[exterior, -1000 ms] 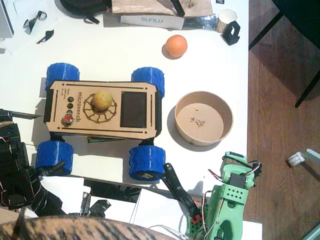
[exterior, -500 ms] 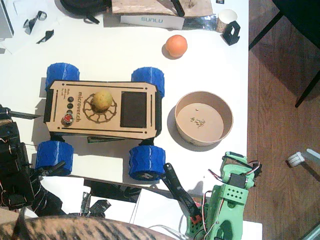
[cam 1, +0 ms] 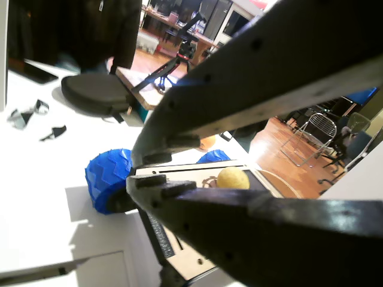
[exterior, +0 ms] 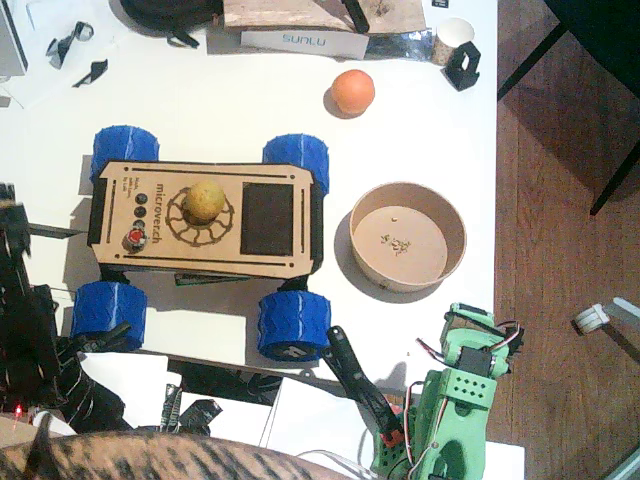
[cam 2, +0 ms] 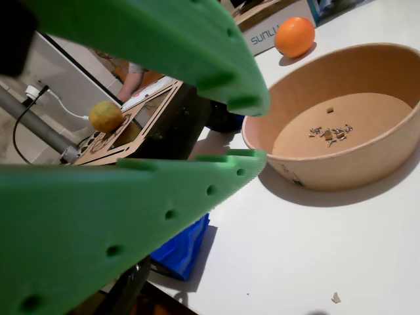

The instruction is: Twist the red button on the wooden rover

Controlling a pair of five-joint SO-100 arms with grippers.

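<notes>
On the wooden rover (exterior: 205, 215), the red button (exterior: 133, 239) sits silver-ringed, untouched.

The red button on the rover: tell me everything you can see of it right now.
The red button is a tiny round red knob in a silvery ring, set near the left end of the wooden rover deck, at the near end of a row with three small black buttons. It sits beside the "microverch" lettering, left of the gear ring holding a yellow ball. Nothing touches it; neither gripper is at it. Its turned position is too small to tell, and neither wrist view shows it.
</notes>
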